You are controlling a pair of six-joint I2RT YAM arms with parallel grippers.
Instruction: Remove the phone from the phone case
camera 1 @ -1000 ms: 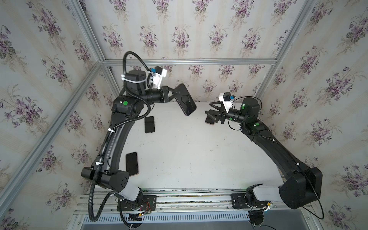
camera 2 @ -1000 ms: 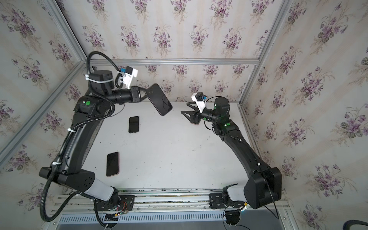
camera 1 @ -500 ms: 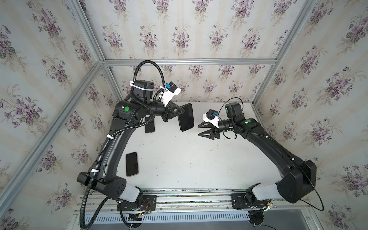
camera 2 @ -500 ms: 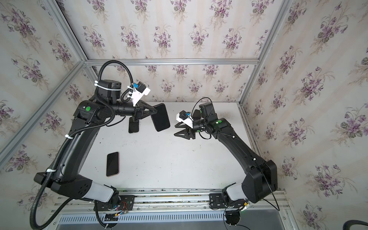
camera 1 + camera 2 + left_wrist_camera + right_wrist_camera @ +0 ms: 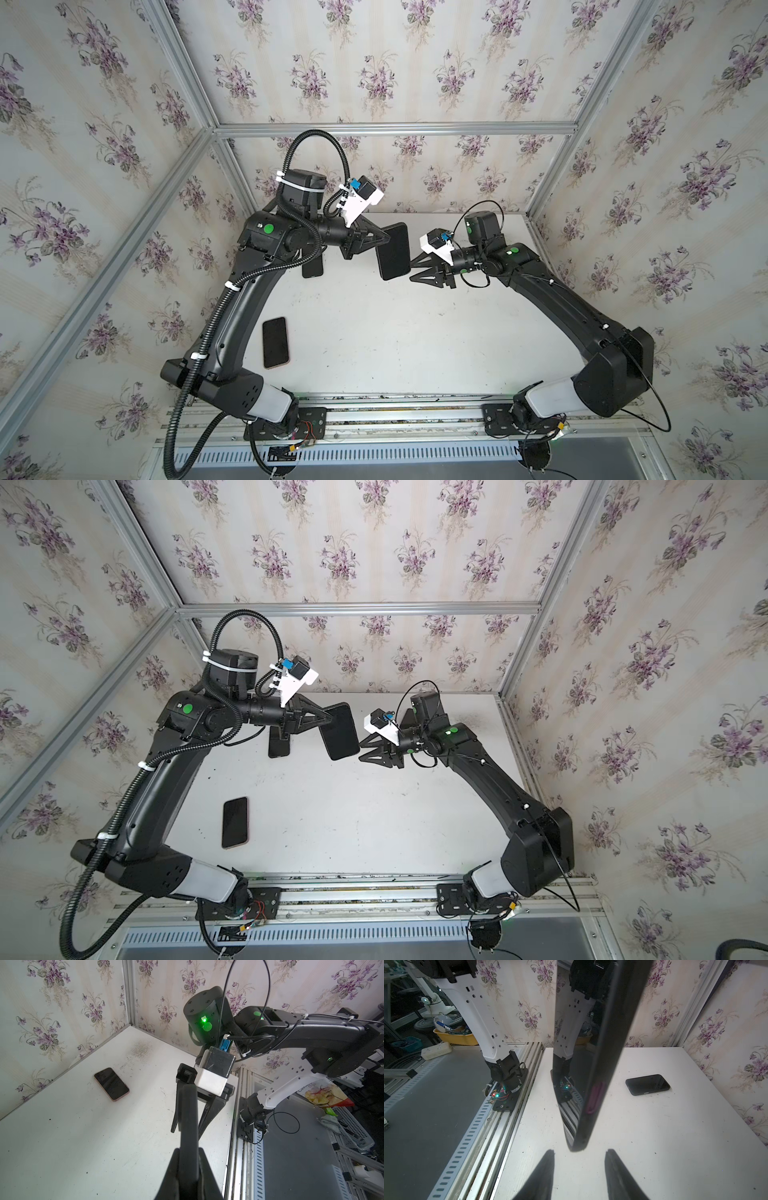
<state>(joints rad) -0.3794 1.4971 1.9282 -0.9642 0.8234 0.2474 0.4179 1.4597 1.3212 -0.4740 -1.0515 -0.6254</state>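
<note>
I am holding a black rectangular cased phone (image 5: 392,251) in my left pincer (image 5: 385,240) above the back middle of the white tabletop (image 5: 395,332), my right pincer (image 5: 411,270) hovering just right of it. One dark flat phone (image 5: 275,343) is lying front-left; another black-cased phone (image 5: 312,268) is lying back-left, under my left arm (image 5: 249,316).

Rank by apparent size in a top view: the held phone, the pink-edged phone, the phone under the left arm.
Largest: black cased phone in the left hand, though raised nearer the camera.
Next: pink-edged black phone lying flat.
Smallest: plain black phone, partly hidden by the left arm, so unsure.
</note>
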